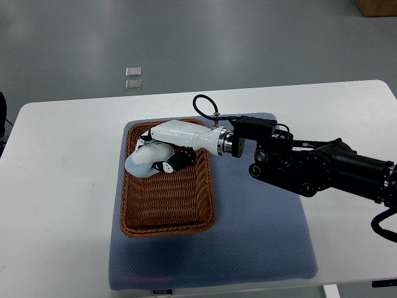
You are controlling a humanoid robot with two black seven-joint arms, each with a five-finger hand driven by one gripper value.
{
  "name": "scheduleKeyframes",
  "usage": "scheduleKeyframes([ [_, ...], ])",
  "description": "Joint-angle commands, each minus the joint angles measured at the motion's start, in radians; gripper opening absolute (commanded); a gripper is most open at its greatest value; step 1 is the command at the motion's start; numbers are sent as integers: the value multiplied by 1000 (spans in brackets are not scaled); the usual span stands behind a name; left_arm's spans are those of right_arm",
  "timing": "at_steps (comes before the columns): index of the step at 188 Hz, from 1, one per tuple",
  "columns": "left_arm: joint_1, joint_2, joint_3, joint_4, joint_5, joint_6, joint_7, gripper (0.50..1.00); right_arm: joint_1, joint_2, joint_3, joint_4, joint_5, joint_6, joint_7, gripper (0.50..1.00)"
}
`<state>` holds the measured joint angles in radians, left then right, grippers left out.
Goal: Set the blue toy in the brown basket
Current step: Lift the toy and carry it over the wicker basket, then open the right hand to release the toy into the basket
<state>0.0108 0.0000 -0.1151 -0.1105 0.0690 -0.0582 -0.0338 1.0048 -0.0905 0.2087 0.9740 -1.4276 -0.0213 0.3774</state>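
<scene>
While the right hand (162,149) reaches in from the right, it grips the pale blue toy (144,161) inside the brown wicker basket (167,214).

Its fingers curl around the toy at the basket's far end. The basket sits on a blue mat (260,236) on a white table (62,186).

Brown woven basket (167,208), its wicker in ribbed rows, lies on a blue-grey mat (260,236) with a fine dotted texture. The mat lies on a plain white table (62,186). The toy (144,162) in the far part of the basket is pale blue, almost white. The right hand (170,146) has a white shell with black fingers (170,165) and a silver wrist ring; the right arm (322,171) behind it is black. The floor (186,37) beyond is grey, with two pale squares (133,78).
</scene>
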Motion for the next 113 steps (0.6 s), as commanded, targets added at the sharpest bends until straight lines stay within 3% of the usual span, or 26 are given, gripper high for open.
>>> scheduleKeyframes([
  [1,0,0,0,0,0,0,0,1000,-6,12,-6,-3,10,-8,0,868],
  [5,0,0,0,0,0,0,0,1000,-6,14,-6,-3,13,-9,0,901],
  [13,0,0,0,0,0,0,0,1000,-8,14,-6,-6,13,-8,0,911],
  [74,0,0,0,0,0,0,0,1000,-25,-8,25,-14,42,-6,2,909],
  [113,0,0,-1,0,0,0,0,1000,-34,-52,90,-15,321,63,-2,909],
])
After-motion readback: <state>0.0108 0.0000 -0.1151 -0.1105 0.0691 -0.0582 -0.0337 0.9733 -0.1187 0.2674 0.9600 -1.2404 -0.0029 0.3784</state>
